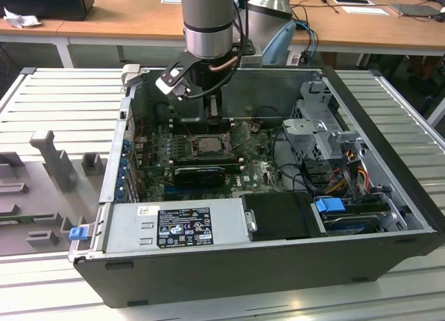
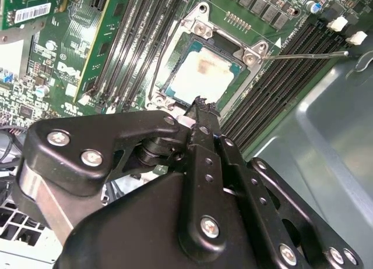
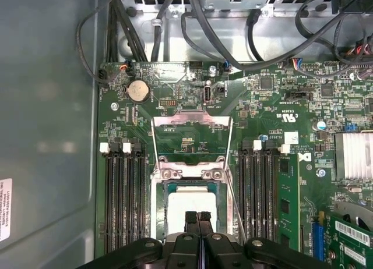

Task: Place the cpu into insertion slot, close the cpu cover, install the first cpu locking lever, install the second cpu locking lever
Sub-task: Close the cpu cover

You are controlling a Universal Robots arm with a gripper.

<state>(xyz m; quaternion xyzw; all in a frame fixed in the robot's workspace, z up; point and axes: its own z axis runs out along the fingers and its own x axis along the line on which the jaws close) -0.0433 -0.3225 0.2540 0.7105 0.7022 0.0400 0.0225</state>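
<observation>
One robot arm reaches down into an open computer case (image 1: pixel 278 265), and its gripper (image 1: pixel 212 111) is held directly above the insertion slot (image 3: pixel 165 186) in the middle of the green circuit board (image 3: pixel 274 106). In both wrist views the cpu (image 3: pixel 187 204) (image 2: pixel 204 77) is seen lying flat inside the slot, pale metal face upward, so the first step is judged to be done. The gripper's two black fingers (image 3: pixel 190 219) are pressed together with no gap between them, and nothing is gripped; their tips are poised just over the near edge of the chip, and whether the chip is being touched cannot be told. The cpu cover (image 3: pixel 175 122), a thin silvery frame, is swung back off the slot on its hinge, with bare board visible through its opening, so it is not yet closed. One locking lever (image 2: pixel 303 55), a thin metal rod, is seen sticking out free beside the socket, unlatched. Closing the cover and fastening both levers are judged to be left
</observation>
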